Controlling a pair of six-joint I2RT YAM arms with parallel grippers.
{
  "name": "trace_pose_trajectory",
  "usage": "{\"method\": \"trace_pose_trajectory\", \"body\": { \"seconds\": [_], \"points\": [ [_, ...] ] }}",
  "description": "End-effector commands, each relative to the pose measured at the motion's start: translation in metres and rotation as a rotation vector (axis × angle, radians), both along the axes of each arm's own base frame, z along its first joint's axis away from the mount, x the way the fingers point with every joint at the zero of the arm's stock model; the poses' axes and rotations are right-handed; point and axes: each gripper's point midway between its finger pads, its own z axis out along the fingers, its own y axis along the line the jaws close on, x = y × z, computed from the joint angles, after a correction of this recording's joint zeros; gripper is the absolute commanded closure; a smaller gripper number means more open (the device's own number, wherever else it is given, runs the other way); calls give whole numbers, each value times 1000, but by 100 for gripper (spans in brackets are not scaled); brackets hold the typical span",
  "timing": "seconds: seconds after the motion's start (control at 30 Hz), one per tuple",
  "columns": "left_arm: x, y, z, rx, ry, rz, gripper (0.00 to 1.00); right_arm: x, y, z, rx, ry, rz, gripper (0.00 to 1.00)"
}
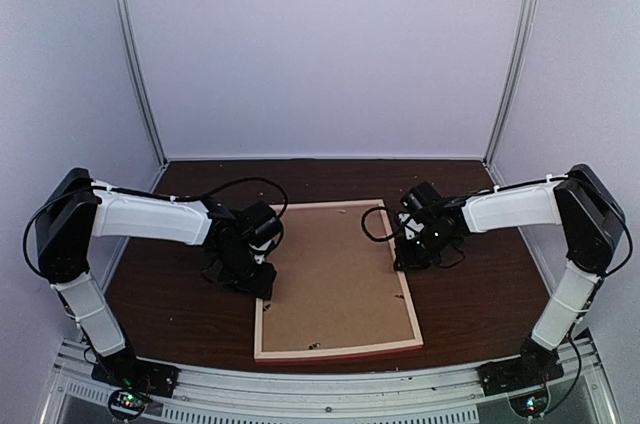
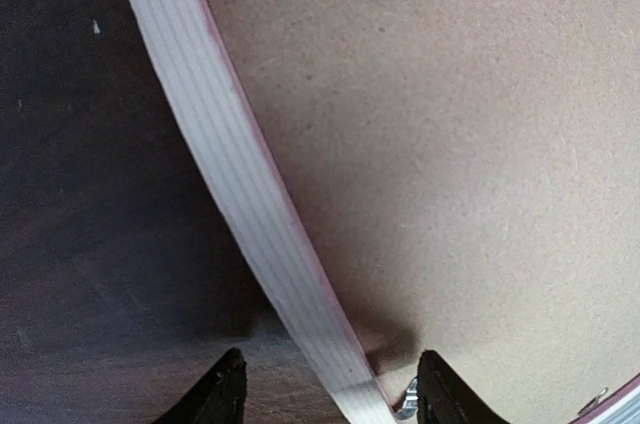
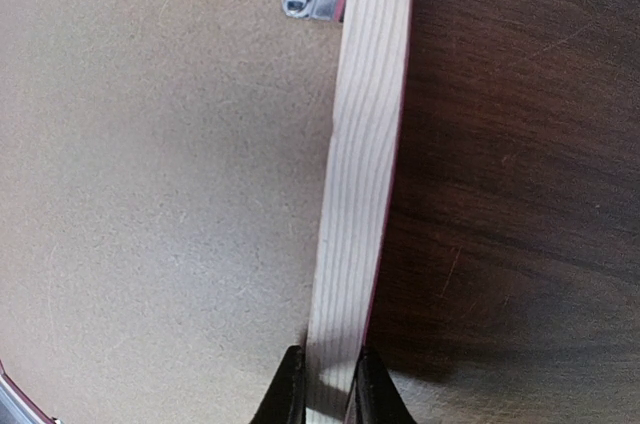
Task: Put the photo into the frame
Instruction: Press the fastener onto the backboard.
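The frame [image 1: 338,349] lies face down mid-table, filled by its brown backing board [image 1: 335,274]; I can't see the photo. My right gripper [image 3: 325,389] clenches the right rail, and the left gripper [image 2: 330,389] straddles the left rail, released. I judge the next step is securing the backing.

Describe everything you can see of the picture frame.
The picture frame is a large rectangle lying flat, back up, on the dark wooden table. Its rails look like pale grained wood with a pink outer edge. A brown backing board fills it, with a small metal clip at the right rail. The right gripper pinches the right rail; the left gripper straddles the left rail, jaws open, not touching.
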Motion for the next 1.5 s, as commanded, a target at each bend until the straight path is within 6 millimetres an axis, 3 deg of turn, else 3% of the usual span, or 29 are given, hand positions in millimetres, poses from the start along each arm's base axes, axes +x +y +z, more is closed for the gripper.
{"method": "trace_pose_trajectory", "body": {
  "seconds": [0.0,0.33,0.73,1.03,1.47],
  "points": [
    [5,9,3,58,-17,-18,41,-28,-22,-43,-109,110,33,97],
    [-7,20,-7,89,21,-11,42,-28,-21,-44,-109,111,37,97],
    [-18,10,-15,100,81,-49,42,-28,-20,-46,-102,111,35,97],
    [-38,5,-14,66,133,-47,42,-29,-21,-48,-101,115,32,97],
    [-47,2,-12,55,140,-48,42,-30,-21,-49,-99,115,31,97]
  ]
}}
